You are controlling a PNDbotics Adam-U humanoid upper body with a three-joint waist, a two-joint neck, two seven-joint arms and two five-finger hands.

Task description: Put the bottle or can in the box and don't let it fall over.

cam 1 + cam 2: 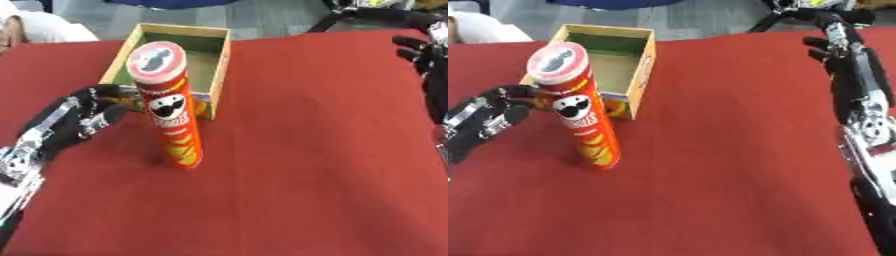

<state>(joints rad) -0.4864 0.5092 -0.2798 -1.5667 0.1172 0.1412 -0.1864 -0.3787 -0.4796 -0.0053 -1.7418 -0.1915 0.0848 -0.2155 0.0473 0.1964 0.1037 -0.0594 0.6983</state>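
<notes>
A tall red chip can (175, 125) with a clear lid stands upright on the red table, just in front of the box. The open-topped wooden box (220, 70), green inside, sits at the far left-centre with nothing in it. My left hand (79, 120) is at the can's left side, at mid-height. Its fingers are relaxed and slightly curved, their tips close to the can but not wrapped round it. My right hand (839, 45) hovers at the far right, open, well away from both.
The red table cloth (315, 150) spreads wide to the right and front of the can. Its far edge runs just behind the box. My right forearm (868, 130) runs down the right side.
</notes>
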